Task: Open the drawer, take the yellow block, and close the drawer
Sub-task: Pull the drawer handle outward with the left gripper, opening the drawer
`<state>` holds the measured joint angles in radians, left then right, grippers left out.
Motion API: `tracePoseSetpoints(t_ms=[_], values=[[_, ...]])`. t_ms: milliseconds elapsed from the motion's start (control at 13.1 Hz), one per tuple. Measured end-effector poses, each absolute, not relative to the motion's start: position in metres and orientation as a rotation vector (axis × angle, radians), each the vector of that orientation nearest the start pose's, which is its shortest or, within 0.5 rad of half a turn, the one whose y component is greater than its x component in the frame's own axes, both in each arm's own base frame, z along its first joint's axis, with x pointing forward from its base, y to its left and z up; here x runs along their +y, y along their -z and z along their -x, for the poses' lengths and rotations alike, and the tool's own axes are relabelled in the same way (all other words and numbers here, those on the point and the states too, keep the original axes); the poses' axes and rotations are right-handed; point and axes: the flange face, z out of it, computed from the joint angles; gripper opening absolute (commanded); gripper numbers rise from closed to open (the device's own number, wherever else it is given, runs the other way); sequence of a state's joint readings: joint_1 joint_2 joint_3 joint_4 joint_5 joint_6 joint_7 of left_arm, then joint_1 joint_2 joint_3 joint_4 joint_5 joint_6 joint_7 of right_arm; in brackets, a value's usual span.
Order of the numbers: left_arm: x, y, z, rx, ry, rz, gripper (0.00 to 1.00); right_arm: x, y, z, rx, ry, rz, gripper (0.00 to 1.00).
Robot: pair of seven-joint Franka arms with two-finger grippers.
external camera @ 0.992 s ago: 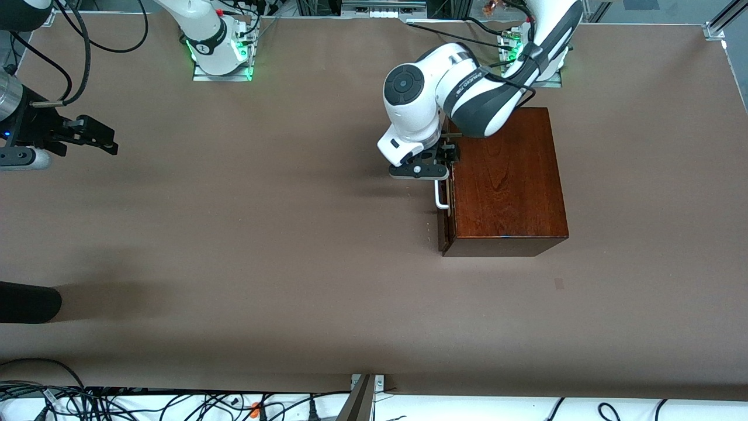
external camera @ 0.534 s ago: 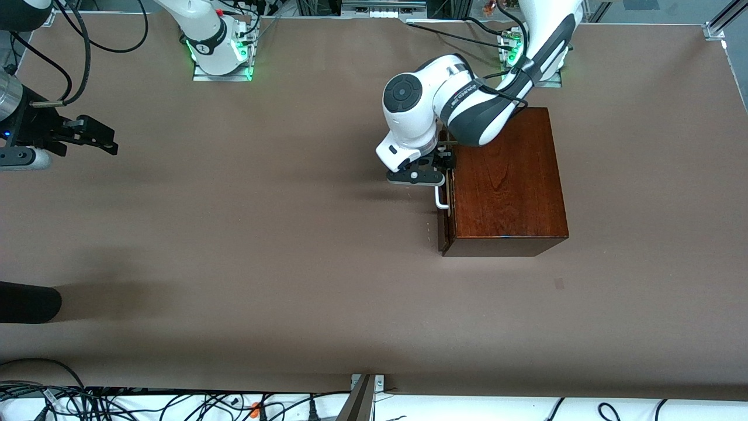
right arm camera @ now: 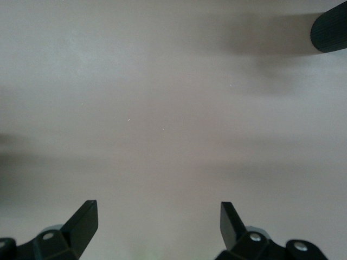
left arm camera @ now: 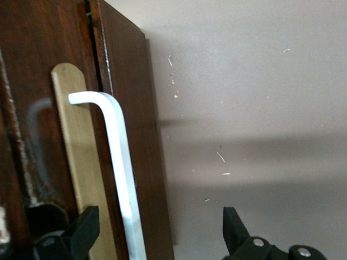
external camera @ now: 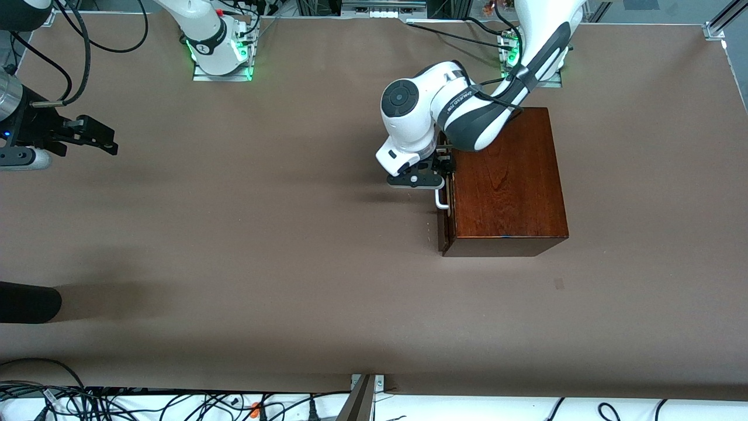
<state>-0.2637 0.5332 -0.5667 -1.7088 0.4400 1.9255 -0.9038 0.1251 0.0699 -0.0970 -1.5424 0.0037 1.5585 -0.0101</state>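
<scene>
The right pincer point(external camera: 96, 139) is held waiting over the bare tabletop point(external camera: 263, 234) at the right arm's end, its fingers point(right arm camera: 81, 222) spread apart. The left pincer point(external camera: 435, 171) is set at the shut drawer point(external camera: 444, 219) of the mahogany box point(external camera: 505, 181), its fingers point(left arm camera: 81, 230) parted astride the white bar handle point(left arm camera: 122, 168).

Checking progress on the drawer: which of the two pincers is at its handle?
The left pincer, open astride the white handle of the drawer; the right pincer waits over bare table.
</scene>
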Motion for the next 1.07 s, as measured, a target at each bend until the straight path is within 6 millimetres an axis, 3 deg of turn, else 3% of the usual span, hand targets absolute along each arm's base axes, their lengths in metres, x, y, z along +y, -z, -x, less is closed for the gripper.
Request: tracePoseSetpoints(t_ms=[534,687,1068], values=[[-0.439,-0.277,-0.468,0.126,-0.066,2.869,1.00,0.020,-0.598,-0.573,-0.064,-0.083,3.143,1.00],[-0.441,-0.278,-0.467,0.115,-0.055,2.877,1.00,0.020,-0.598,-0.573,-0.064,-0.083,3.143,1.00],[-0.473,-0.284,-0.459,0.020,0.069,3.006,1.00,0.020,-0.598,-0.573,-0.065,-0.083,3.142,1.00]])
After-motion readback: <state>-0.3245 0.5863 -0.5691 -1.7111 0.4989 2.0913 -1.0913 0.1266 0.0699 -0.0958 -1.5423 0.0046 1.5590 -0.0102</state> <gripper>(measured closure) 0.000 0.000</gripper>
